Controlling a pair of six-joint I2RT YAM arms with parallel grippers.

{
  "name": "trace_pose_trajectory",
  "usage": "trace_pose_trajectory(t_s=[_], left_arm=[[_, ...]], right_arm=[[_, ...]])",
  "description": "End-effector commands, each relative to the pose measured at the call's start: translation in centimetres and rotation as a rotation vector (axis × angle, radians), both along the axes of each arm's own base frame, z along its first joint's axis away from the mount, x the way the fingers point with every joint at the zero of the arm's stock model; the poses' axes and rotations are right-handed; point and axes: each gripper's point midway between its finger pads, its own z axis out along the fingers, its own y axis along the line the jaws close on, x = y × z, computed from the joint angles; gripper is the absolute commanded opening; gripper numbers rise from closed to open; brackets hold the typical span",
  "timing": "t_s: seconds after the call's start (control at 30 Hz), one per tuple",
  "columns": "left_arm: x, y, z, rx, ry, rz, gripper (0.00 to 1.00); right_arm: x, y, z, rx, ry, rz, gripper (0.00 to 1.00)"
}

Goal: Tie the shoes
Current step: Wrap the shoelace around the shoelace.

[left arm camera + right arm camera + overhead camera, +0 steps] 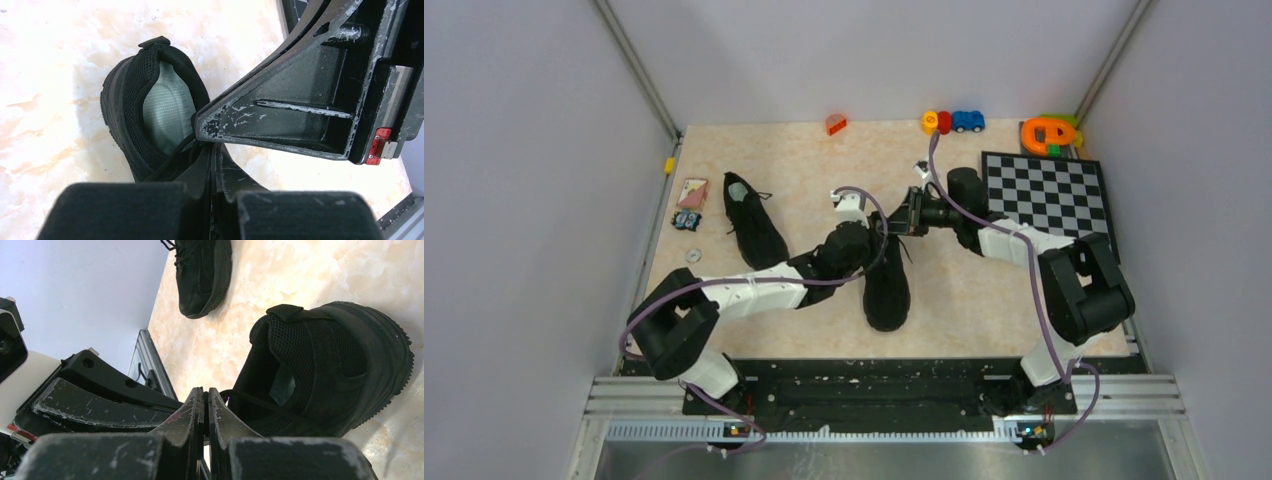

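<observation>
Shoes [888,290] on surface [804,160]: one centre, one far left. Overhead view hides the tips. Wrist views show left gripper [212,150] pressed together, right gripper [206,395] pinching lace [177,147].

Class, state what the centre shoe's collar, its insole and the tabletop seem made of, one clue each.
Collar: black woven mesh, matte; open holes show.
Insole: pale grey-green fabric, probably; fine grid texture.
Tabletop: marble-look laminate or stone, slightly glossy; cream veining.

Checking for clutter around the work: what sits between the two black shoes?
In the top view, only the left arm crosses the bare tabletop between the far-left shoe and the centre shoe.
</observation>
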Motion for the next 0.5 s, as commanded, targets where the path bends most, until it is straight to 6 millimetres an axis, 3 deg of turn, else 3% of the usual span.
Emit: trace_pose_trajectory(t_s=[0.0, 0.47], left_arm=[[0.24, 1.21, 1.72, -0.002, -0.049, 0.034, 0.0], [0.86, 0.58, 1.39, -0.027, -0.073, 0.026, 0.0]], right_arm=[[-0.16, 0.48, 2.6, 0.042, -0.073, 0.015, 0.0], [-0.55, 0.84, 2.66, 0.053, -0.054, 0.015, 0.0]])
